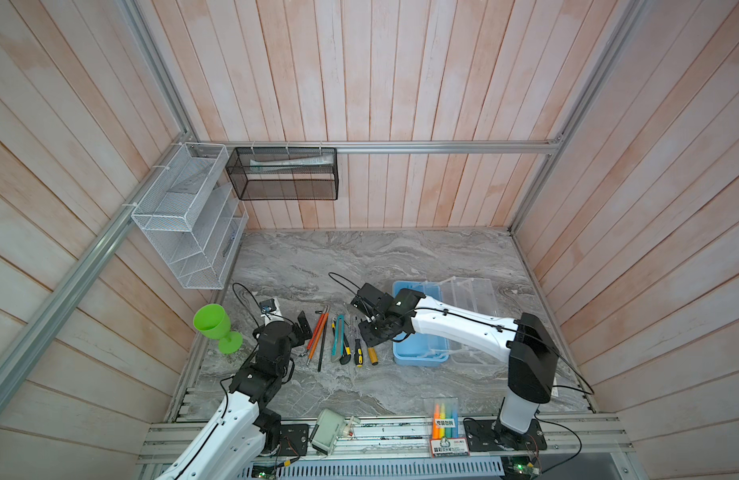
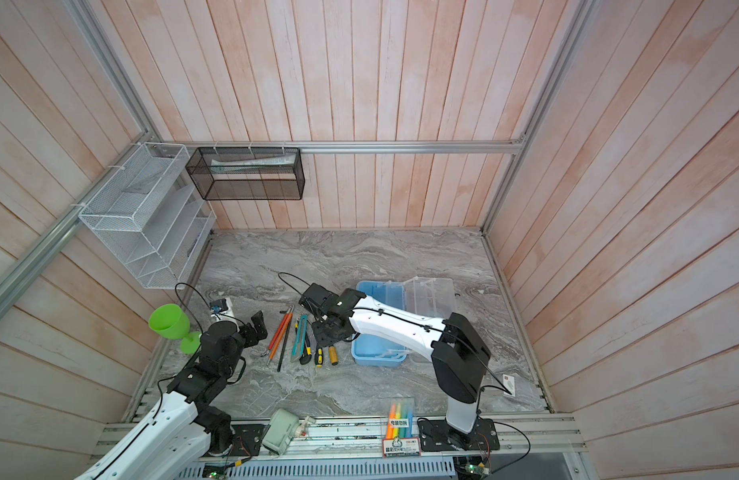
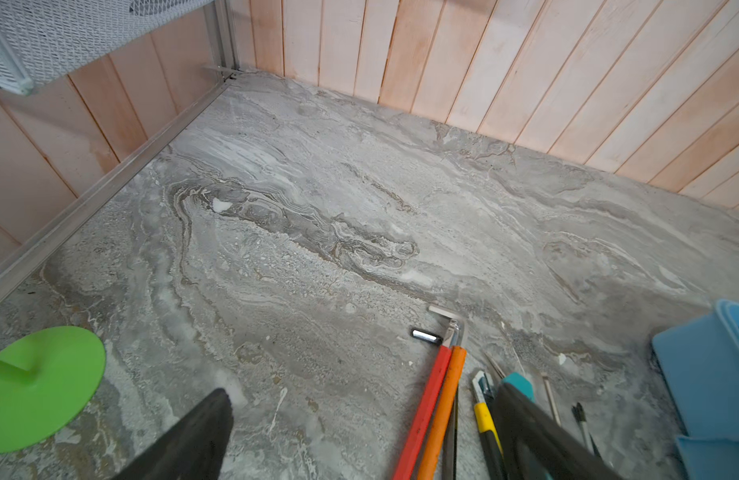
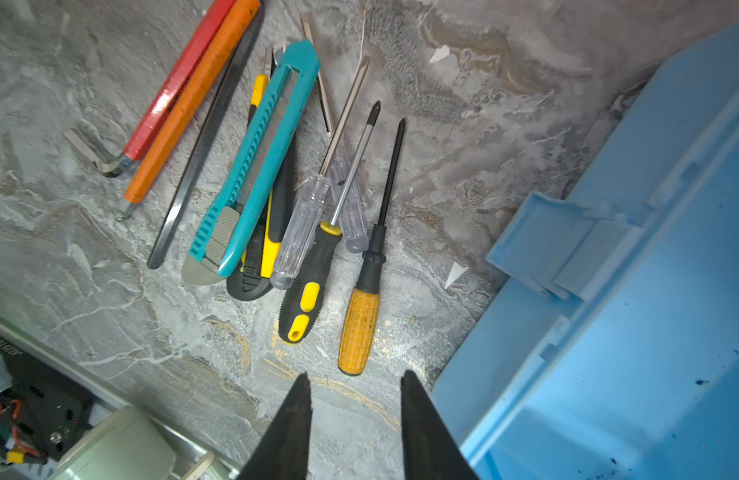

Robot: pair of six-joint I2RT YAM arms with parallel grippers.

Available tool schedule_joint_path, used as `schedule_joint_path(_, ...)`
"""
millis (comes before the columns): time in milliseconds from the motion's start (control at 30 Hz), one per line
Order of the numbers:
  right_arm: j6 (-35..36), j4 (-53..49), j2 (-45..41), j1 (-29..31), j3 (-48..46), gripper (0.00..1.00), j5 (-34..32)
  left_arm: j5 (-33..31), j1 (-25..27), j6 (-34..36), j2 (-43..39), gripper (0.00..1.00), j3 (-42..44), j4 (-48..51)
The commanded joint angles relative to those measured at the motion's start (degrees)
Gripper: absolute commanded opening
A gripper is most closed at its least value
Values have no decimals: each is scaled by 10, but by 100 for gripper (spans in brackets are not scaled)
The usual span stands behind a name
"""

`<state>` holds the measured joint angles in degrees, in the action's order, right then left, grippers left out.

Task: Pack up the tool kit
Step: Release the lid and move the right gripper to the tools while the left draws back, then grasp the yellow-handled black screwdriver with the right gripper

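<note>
- light-blue case (image 1: 417, 357) sits open on the marble table (image 1: 359, 257), clear lid (image 1: 467, 291) flipped back to the right of it
- tools are all in a loose row just left of the case: teal utility knife (image 4: 260, 158), clear-handled screwdriver (image 4: 303, 232), black/yellow screwdriver (image 4: 314, 282), orange-handled screwdriver (image 4: 359, 328), red and orange hex keys (image 4: 185, 87)
- right gripper (image 4: 355, 411) hovers above the orange handle, jaws partly apart, nothing between them
- left gripper (image 3: 359, 432) is wide open, empty as far as I can tell, near the hex keys
- green goblet (image 1: 214, 326) off to the left
</note>
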<state>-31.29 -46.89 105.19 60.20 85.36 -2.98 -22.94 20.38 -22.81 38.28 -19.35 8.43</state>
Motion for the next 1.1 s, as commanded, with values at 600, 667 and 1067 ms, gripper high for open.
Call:
schedule_joint_path(600, 5, 3, 114, 3, 1, 35, -12, 22, -20, 9, 39, 100, -12, -31)
schedule_joint_path(667, 3, 10, 121, 2, 1, 35, -8, 22, -21, 8, 34, 100, -10, -30)
schedule_joint_path(1067, -22, 20, 137, -3, -12, 30, -22, 25, -25, 7, 33, 100, -9, -30)
